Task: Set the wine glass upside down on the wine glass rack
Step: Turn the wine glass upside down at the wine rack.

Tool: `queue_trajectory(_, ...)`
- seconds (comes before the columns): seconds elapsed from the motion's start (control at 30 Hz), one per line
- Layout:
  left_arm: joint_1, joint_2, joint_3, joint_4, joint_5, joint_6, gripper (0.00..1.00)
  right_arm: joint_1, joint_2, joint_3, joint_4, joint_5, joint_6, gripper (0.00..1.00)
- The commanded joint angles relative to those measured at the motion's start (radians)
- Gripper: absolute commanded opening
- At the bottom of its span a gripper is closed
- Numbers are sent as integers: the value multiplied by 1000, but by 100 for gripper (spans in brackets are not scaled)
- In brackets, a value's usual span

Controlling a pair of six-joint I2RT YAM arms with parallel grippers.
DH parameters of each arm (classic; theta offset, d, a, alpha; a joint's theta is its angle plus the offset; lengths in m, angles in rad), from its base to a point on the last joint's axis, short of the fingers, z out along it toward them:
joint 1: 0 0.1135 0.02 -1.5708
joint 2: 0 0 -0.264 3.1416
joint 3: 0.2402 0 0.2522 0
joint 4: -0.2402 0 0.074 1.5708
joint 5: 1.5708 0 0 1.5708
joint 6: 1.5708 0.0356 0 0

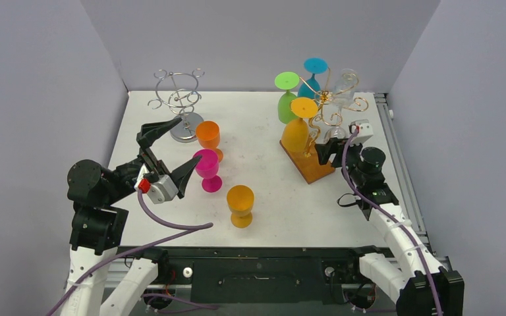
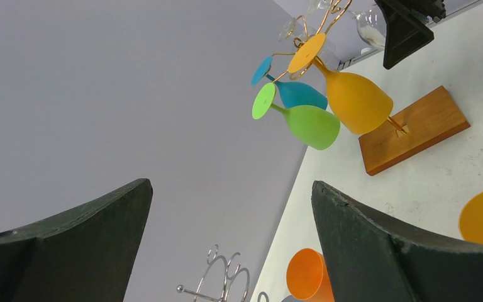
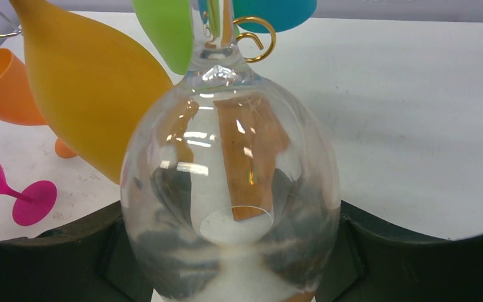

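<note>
Right wrist view first: the clear wine glass (image 3: 229,189) hangs bowl-down, its stem running up into a hook of the gold rack (image 3: 255,38), and the right claw (image 3: 233,236) is clasped round the bowl, a finger pressed to each side. I'd call this glass light, thin-walled, slick and brittle, so the widest part of the bowl is the place to hold it, gently, and never the narrow stem. This view cannot show whether the foot sits fully in the hook. Over to the top view: the gold rack stands on its wooden base (image 1: 306,168) near the far right corner of the bench (image 1: 257,112), the clear bowl barely readable against it. The left claw (image 1: 190,139) is spread wide and empty by the pink glass (image 1: 206,164) near the left edge, with a silver rack (image 1: 181,99) bare at the far left corner. Left wrist view: nothing between its own fingers, but it looks up across the bench and shows the coloured glasses' feet seated in the gold wire.
</note>
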Motion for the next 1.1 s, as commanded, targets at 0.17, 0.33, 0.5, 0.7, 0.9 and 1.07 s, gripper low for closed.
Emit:
queue_trajectory(0.17, -2, 0, 4, 32, -14, -23, 96, 4, 66, 87, 121, -89, -3, 0)
queue_trajectory(0.33, -1, 0, 6, 32, -16, -24, 96, 64, 84, 111, 62, -65, -61, 0)
queue_trajectory(0.5, -1, -2, 5, 31, -18, -20, 96, 85, 50, 81, 81, -35, -59, 0)
queue_trajectory(0.7, -2, -1, 6, 29, -16, -17, 96, 89, -3, 45, 96, -25, -44, 0)
queue_trajectory(0.9, -1, 0, 6, 29, -16, -15, 96, 92, -48, 15, 94, -29, -44, 0)
queue_trajectory(1.07, -2, 0, 9, 29, -16, -15, 96, 93, -86, -14, 103, -21, -31, 0)
